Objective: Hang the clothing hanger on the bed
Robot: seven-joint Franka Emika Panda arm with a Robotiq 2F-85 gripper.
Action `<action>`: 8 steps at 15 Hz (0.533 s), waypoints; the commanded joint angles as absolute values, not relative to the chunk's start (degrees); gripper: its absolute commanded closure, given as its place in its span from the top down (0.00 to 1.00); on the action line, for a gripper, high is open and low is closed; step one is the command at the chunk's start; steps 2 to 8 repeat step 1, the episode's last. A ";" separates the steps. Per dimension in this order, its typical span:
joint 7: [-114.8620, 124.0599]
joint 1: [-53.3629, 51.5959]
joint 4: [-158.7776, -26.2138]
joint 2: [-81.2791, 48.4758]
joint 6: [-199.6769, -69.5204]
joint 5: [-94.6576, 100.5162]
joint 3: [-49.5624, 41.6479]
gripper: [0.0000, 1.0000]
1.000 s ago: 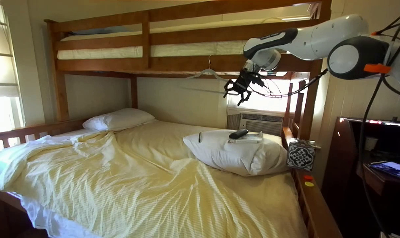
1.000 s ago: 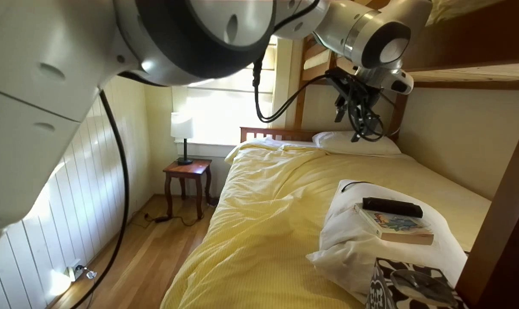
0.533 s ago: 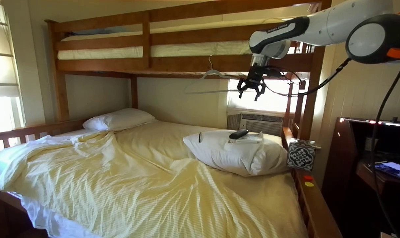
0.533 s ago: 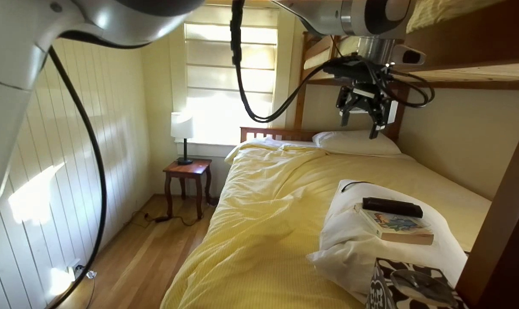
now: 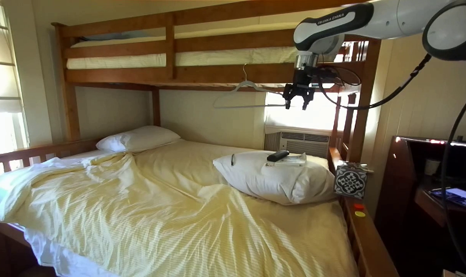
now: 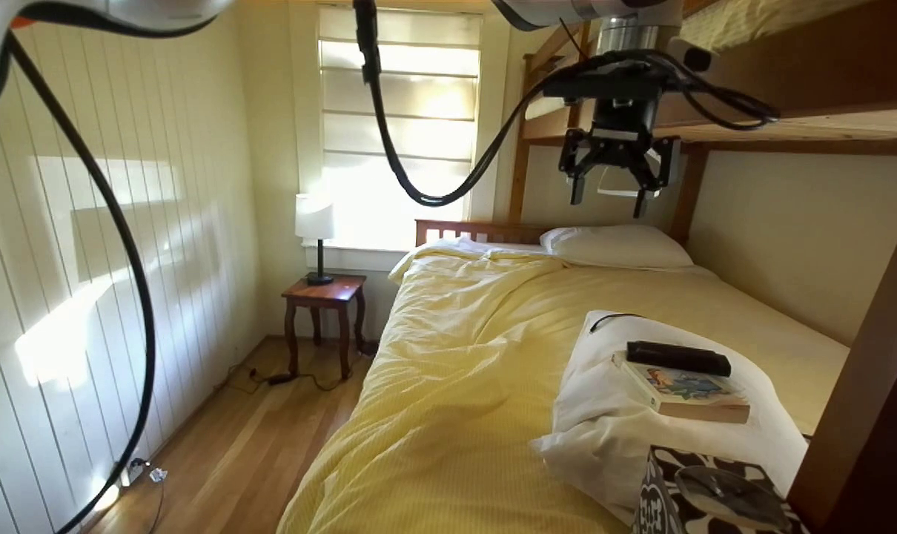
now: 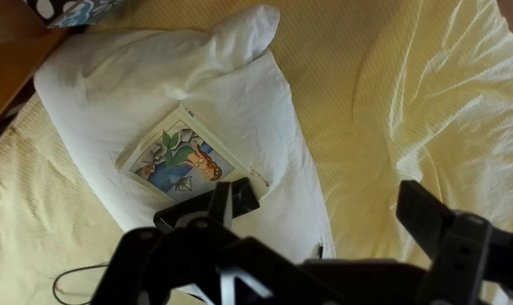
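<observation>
Clothing hanger (image 5: 246, 82) hangs from the bed (image 5: 217, 74), just beside the hand (image 5: 295, 108), whose 2 fingers stand apart.

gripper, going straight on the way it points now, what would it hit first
Likely the white pillow below: the gripper points down toward it. The book and black object on it lie near that line, so one might come first; depth is unclear.

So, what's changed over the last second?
In an exterior view, the tool has shifted right and turned from slanted to pointing down. The hanger, at the upper bed rail, has swung from skewed to nearly level. No grasp or release shows; the tool's been open throughout. The book, the pillow under it and the blanket stayed put.
</observation>
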State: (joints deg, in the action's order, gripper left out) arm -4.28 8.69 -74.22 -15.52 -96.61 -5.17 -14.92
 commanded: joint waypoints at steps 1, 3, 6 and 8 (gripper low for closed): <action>-9.34 7.62 -76.88 -12.95 -98.08 -1.77 -14.70 1.00; -9.34 7.62 -76.88 -12.95 -98.08 -1.77 -14.70 1.00; -9.34 7.62 -76.88 -12.95 -98.08 -1.77 -14.70 1.00; -9.34 7.62 -76.88 -12.95 -98.08 -1.77 -14.70 1.00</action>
